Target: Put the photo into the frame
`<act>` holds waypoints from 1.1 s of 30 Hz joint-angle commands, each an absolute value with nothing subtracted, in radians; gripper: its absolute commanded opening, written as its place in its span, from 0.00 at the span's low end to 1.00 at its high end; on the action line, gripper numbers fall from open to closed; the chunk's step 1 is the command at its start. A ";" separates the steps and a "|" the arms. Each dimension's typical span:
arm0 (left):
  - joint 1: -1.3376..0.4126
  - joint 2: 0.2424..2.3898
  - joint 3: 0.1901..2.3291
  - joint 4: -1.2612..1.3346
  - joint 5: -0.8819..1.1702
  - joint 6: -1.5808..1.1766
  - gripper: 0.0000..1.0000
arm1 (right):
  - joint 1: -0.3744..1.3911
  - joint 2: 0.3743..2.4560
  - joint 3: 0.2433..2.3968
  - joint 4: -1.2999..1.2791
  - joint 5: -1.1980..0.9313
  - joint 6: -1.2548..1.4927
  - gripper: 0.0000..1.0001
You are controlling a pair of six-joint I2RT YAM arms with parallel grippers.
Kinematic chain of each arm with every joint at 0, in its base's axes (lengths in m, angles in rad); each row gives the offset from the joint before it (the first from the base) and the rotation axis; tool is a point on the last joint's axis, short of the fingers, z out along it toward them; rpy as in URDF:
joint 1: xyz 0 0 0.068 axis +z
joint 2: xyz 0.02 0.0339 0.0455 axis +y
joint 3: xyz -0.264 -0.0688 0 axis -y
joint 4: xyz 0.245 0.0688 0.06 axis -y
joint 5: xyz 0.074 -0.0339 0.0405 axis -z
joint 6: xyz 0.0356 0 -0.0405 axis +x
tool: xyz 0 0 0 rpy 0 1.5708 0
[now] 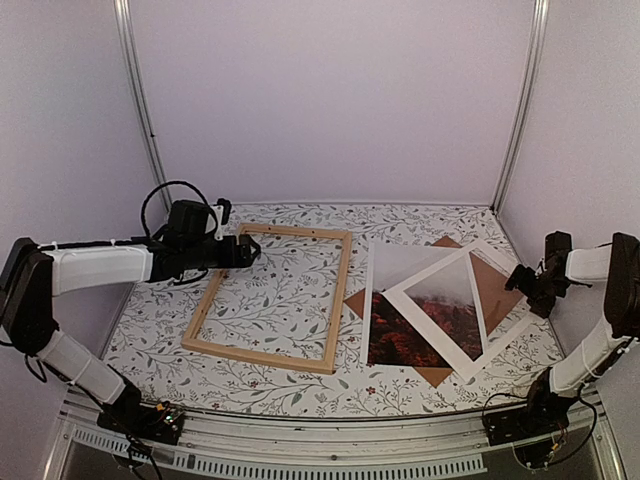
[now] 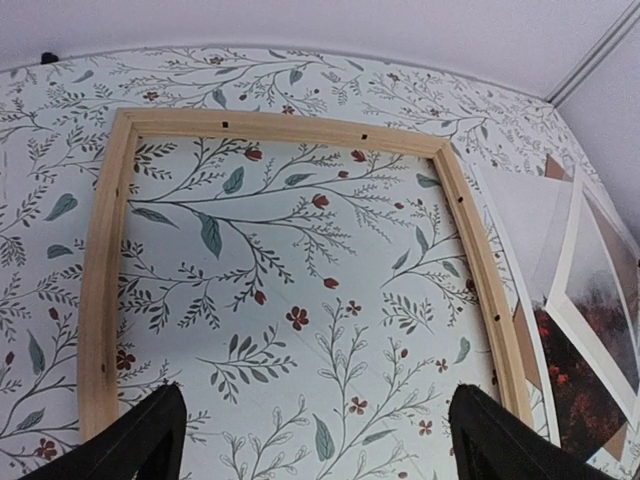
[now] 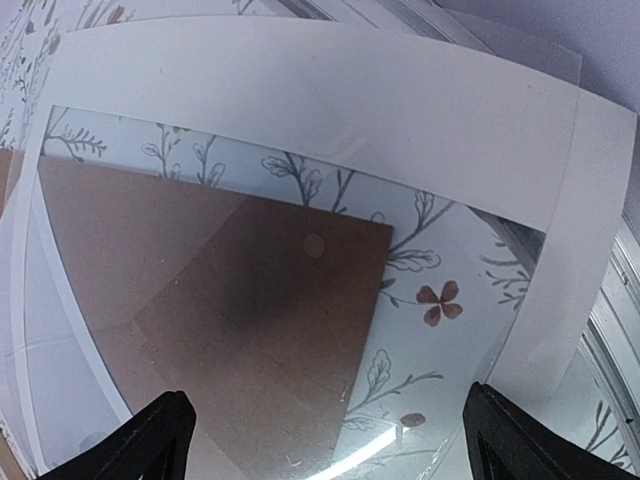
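1. The left arm (image 1: 100, 265) reaches in from the left edge. Its white forearm runs almost level over the tabletop (image 1: 150, 330), and the wrist points right.
2. The left end effector (image 1: 245, 250) sits at the far left corner of the frame (image 1: 340, 300). In the left wrist view its fingers (image 2: 150, 440) are spread wide with nothing between them. They point along the open inside of the frame (image 2: 290, 127).
3. The frame lies flat on the floral tabletop, left of centre. Only the patterned surface shows inside it.
4. The photo (image 1: 395, 345) lies flat just right of the frame and outside it, with its red foliage toward the near edge.
5. A white mat (image 1: 440, 267) lies skewed across the photo and covers part of it.
6. A brown backing board (image 1: 497, 288) sits underneath, showing through the mat's opening and at its corners.
7. The right arm (image 1: 590, 262) rises from its base and bends inward. The right end effector (image 1: 522, 283) is at the right edge of the mat with its fingers (image 3: 150, 440) splayed and holding nothing.
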State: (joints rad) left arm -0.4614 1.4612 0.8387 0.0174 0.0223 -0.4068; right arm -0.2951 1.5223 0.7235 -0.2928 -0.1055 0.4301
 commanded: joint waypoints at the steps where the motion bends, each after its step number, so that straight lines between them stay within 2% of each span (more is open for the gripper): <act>1: -0.521 1.508 0.909 0.035 0.075 -0.367 0.94 | -0.295 1.592 0.746 -0.238 -0.176 0.421 0.97; 10: -0.679 1.708 1.072 0.016 0.171 -0.270 0.91 | -0.163 1.748 0.898 -0.258 -0.121 0.332 0.96; 20: -0.828 2.078 1.447 -0.104 0.247 -0.311 0.88 | -0.035 1.876 1.057 -0.273 -0.127 0.195 0.95; 33: -0.863 2.433 1.872 -0.197 0.059 -0.361 0.90 | -0.010 1.795 1.028 -0.295 -0.063 0.238 0.97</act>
